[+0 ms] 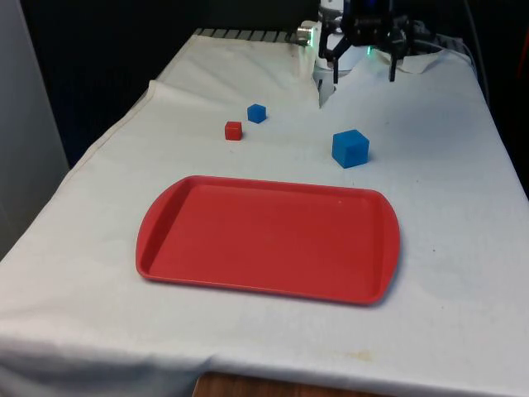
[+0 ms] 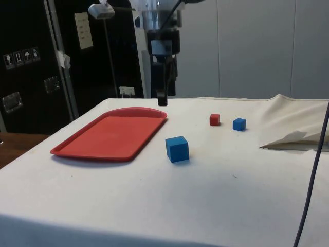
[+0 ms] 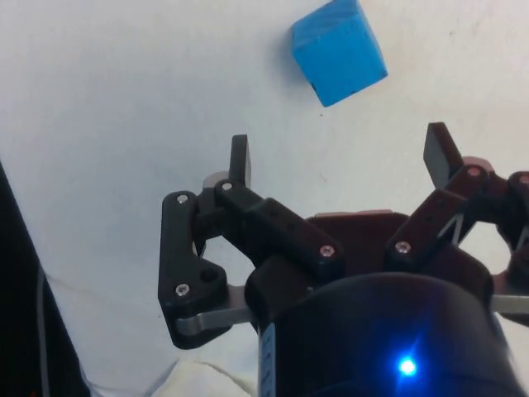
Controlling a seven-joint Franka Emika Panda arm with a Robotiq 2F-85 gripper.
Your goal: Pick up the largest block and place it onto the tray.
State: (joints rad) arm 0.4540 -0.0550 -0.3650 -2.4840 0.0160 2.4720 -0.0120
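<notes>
A large blue block (image 1: pixel 350 148) sits on the white tablecloth (image 1: pixel 446 190), just beyond the far right corner of a red tray (image 1: pixel 165 223) as the front view shows it. It rests flat on the cloth, turned so one corner points toward the front camera, and it is apart from the tray, not touching it. In the side view the same block (image 2: pixel 177 148) lies just beside the tray's (image 2: pixel 77 146) long edge, on the right side. The tray is a shallow rectangle with rounded corners and a raised rim, and it holds nothing.

Two much smaller cubes lie farther back on the cloth, toward the front view's left: a small red block (image 1: pixel 233 131) and a small blue block (image 1: pixel 257 113), close together but not touching. Both are well apart from the large block.

The black gripper (image 1: pixel 363 63) hangs above the far end of the table, beyond the large block and clear of it. In the wrist view its two fingers (image 3: pixel 240 161) are spread wide with nothing between them, and the large blue block (image 3: pixel 339 51) lies on the cloth ahead of the fingertips, untouched.
</notes>
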